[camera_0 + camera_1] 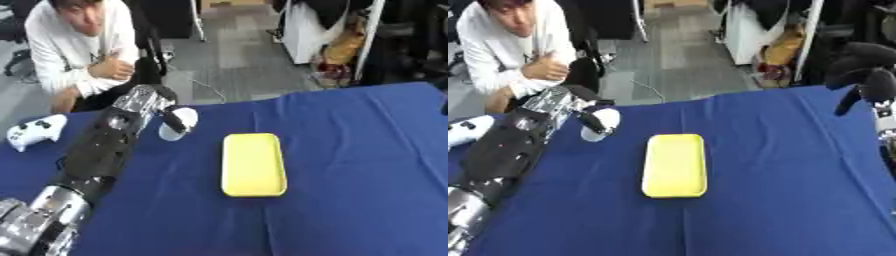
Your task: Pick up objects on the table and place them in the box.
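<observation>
No readable text, label, brand, number or sign anywhere in either view; yellow tray (254,164), blue tablecloth (350,150), white controller (35,131) show no legible markings.

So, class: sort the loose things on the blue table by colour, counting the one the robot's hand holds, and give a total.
White: 2, the white object in the left hand and the white controller near the table's left edge.
Yellow: 1, the yellow tray.
Total: 3.
</observation>
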`<act>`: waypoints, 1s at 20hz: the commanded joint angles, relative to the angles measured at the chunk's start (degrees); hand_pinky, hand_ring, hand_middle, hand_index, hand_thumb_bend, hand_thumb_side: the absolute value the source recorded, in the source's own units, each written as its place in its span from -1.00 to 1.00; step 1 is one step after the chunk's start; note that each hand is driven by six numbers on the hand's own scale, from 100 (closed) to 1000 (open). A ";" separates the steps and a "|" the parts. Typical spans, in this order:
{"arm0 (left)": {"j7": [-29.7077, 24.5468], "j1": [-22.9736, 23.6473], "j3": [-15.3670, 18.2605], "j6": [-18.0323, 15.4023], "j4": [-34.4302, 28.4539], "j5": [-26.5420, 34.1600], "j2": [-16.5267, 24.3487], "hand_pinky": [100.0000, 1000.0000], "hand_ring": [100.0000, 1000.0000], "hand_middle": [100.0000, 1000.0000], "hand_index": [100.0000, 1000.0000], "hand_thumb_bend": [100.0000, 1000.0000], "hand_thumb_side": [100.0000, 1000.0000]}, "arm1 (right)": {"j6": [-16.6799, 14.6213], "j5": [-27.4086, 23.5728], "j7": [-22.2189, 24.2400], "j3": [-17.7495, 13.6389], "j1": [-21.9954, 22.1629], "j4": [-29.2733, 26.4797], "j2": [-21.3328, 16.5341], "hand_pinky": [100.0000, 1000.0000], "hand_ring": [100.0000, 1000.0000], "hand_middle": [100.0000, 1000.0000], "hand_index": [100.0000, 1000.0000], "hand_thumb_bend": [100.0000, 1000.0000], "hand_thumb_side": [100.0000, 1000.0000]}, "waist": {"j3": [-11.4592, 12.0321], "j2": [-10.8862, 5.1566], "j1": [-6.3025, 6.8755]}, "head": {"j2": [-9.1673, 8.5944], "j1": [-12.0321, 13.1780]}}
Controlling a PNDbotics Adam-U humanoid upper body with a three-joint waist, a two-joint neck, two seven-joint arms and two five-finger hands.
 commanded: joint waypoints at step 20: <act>-3.75 -0.07 -9.20 -9.98 -12.59 14.62 3.41 -0.61 -1.00 -1.00 -0.48 -1.00 0.58 | -0.09 0.01 0.20 -0.29 -0.69 -0.90 -0.87 -0.40 0.08 0.21 0.62 -1.00 0.71 | -0.41 -0.73 0.14 | 0.30 -0.54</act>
